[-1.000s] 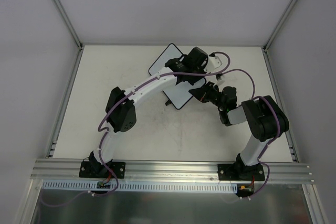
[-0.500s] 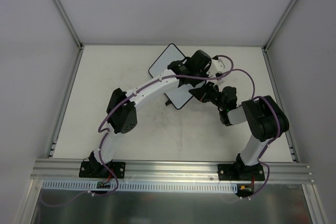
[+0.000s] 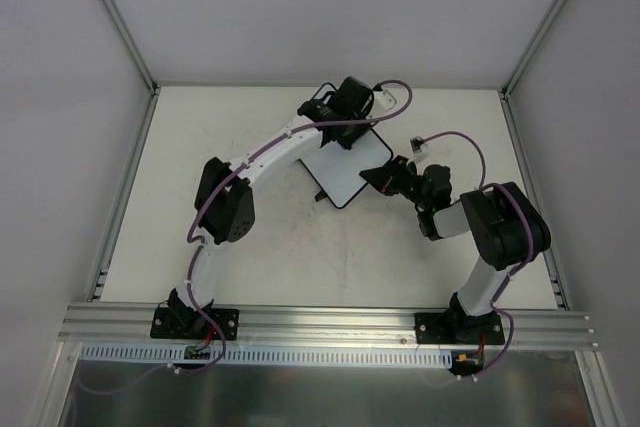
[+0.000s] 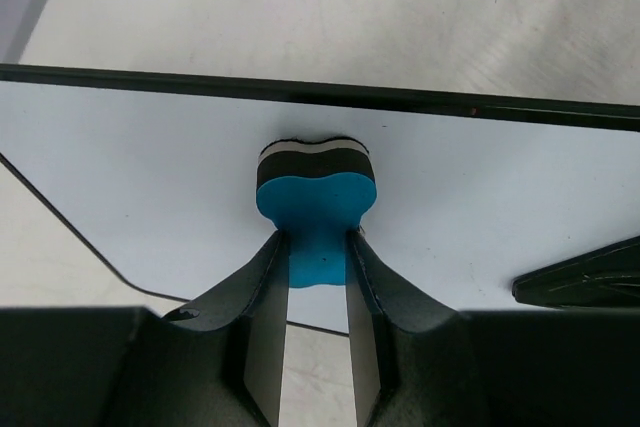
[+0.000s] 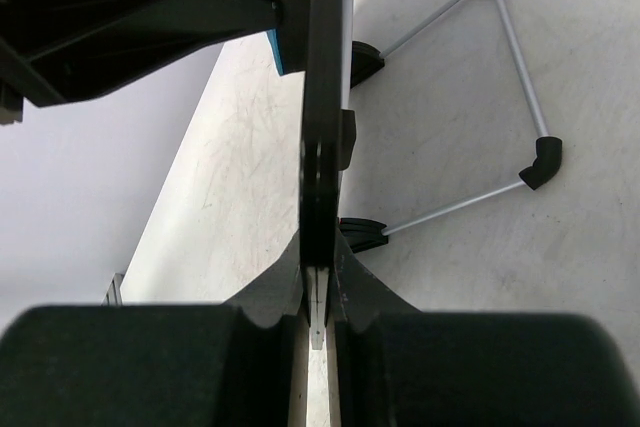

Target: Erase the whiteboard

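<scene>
The whiteboard (image 3: 346, 173) lies tilted at the table's far middle, white with a thin black rim. My left gripper (image 3: 343, 107) is over its far part and shut on the blue eraser (image 4: 317, 199), whose dark felt face presses on the white surface (image 4: 140, 177). No pen lines show near the eraser. My right gripper (image 3: 384, 176) is shut on the board's right edge, which appears edge-on between its fingers in the right wrist view (image 5: 322, 147). A sliver of the eraser (image 5: 268, 9) shows there too.
The board's wire stand (image 5: 522, 97) with black tabs rests on the table behind the board. My right gripper's fingertip (image 4: 585, 282) sits on the board at the right of the left wrist view. Metal frame posts (image 3: 120, 197) line the table's sides.
My left gripper has swept with the eraser from the board's right side towards its far left corner. The right gripper and the board have stayed in place.
</scene>
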Available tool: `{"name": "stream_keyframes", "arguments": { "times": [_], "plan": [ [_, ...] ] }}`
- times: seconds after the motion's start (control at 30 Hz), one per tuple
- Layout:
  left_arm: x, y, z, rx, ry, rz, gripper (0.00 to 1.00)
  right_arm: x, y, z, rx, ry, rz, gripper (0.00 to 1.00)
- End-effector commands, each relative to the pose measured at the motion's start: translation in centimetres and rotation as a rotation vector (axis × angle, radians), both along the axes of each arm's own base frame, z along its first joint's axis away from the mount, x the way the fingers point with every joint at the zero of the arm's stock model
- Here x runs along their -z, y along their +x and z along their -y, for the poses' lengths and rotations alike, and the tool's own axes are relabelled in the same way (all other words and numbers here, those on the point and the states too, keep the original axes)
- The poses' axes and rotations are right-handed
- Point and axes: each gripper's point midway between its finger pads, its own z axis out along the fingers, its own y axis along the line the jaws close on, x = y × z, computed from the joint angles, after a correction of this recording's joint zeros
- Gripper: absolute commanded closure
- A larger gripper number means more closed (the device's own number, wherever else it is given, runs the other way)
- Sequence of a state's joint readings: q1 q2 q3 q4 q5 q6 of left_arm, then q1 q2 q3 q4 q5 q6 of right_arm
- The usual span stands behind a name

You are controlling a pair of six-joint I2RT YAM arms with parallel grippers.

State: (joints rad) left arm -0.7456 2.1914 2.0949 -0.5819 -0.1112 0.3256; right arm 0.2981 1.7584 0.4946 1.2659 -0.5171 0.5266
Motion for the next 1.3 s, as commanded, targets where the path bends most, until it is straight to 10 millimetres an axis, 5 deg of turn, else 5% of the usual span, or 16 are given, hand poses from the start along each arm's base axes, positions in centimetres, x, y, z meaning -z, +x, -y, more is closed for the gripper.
{"name": "stream_keyframes", "arguments": {
  "times": [0.0, 0.13, 0.37, 0.47, 0.57, 0.7, 0.83, 1.27],
  "plan": [
    [-2.6, 0.3, -1.7, -0.074, -0.14, -0.051, 1.0, -4.4, 0.7, -0.6, -0.025, 0.025, 0.176, 1.0],
    [-6.4, 1.2, -4.7, -0.194, -0.186, 0.009, 1.0, -4.4, 0.7, -0.6, -0.026, 0.029, 0.174, 1.0],
    [-7.0, -0.4, -11.9, -0.47, -0.354, -0.124, 1.0, -4.5, 0.8, -0.6, -0.021, 0.027, 0.178, 1.0],
    [-4.2, -2.1, -15.8, -0.618, -0.361, -0.206, 1.0, -4.4, 0.9, -0.5, -0.017, 0.026, 0.176, 1.0],
    [-3.5, -3.4, -18.1, -0.714, -0.366, -0.217, 1.0, -4.4, 0.9, -0.5, -0.017, 0.026, 0.175, 1.0],
    [0.6, -5.2, -20.5, -0.813, -0.338, -0.315, 1.0, -4.4, 0.9, -0.6, -0.02, 0.027, 0.176, 1.0],
    [3.8, -5.9, -21.7, -0.864, -0.299, -0.387, 1.0, -4.5, 0.8, -0.6, -0.02, 0.025, 0.181, 1.0],
    [9.6, -6.3, -22.1, -0.892, -0.245, -0.555, 0.97, -4.6, 0.8, -0.6, -0.023, 0.027, 0.182, 1.0]
  ]
}}
